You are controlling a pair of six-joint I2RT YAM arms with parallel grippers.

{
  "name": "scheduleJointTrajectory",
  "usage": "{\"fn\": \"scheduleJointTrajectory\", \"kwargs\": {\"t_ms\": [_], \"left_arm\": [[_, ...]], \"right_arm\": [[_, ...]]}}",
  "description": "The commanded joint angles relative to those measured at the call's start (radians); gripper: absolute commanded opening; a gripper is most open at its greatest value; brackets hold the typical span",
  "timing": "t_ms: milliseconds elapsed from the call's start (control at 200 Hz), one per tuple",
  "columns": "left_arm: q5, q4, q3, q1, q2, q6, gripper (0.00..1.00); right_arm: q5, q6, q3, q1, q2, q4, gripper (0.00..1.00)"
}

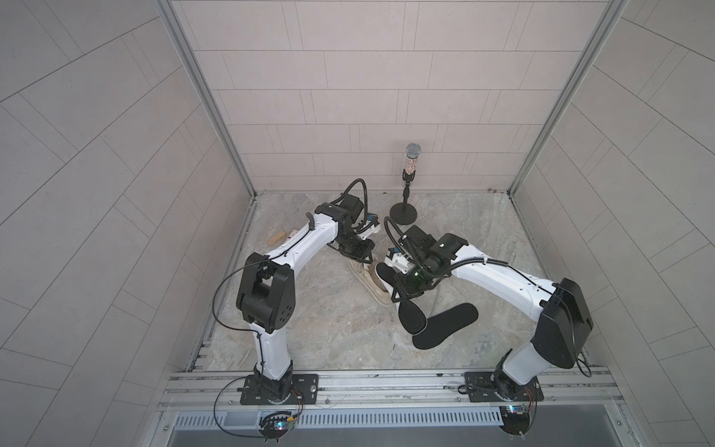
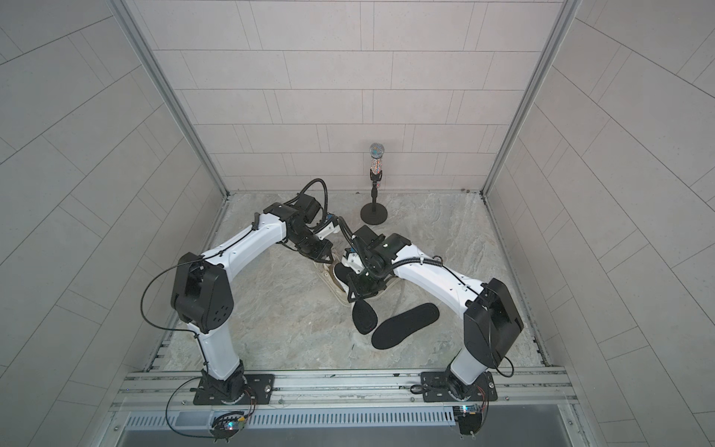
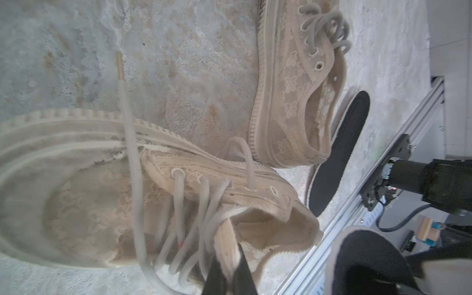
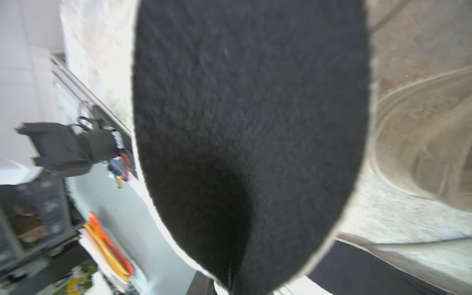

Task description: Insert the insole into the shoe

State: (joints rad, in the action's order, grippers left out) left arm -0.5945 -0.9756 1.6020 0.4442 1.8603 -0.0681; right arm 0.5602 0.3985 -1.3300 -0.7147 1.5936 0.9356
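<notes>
A beige lace-up shoe [image 1: 363,273] [image 2: 329,276] [image 3: 178,163] stands upright mid-table. My left gripper [image 1: 365,257] [image 2: 329,257] [image 3: 228,252] is shut on the shoe's tongue [image 3: 226,236] and holds the opening apart. My right gripper [image 1: 398,296] [image 2: 354,296] [image 4: 229,281] is shut on a black insole [image 1: 414,317] [image 2: 365,317] [image 4: 250,115], pinching it into a crease. The insole fills the right wrist view and hides the fingers. Its far end [image 3: 365,260] hangs close to the shoe's heel opening, outside it.
A second beige shoe [image 3: 293,102] stands upright beyond the first, largely under my right arm in both top views. Another black insole [image 1: 445,325] [image 2: 406,325] [image 3: 339,153] lies flat beside it. A microphone on a round stand [image 1: 404,213] stands at the back. A wooden block [image 1: 276,237] lies far left.
</notes>
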Motion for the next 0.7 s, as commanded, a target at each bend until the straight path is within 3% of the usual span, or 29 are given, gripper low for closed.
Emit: {"fn": "scheduleJointTrajectory", "kwargs": {"t_ms": [0,355,695], "left_arm": [[-0.139,-0.006,0.032,-0.010,-0.023,0.033,0.00],[-0.226,-0.021,0.027,-0.009,-0.038,0.038,0.00],[-0.330,0.124,-0.036,-0.020,-0.065,0.207,0.00]], "right_arm": [[-0.124,-0.039,-0.037,-0.024,0.000,0.056,0.18],[-0.334,-0.161,-0.177,-0.060,0.108,0.208,0.17],[-0.385,-0.173,-0.186,-0.083,0.162,0.258,0.16]]}}
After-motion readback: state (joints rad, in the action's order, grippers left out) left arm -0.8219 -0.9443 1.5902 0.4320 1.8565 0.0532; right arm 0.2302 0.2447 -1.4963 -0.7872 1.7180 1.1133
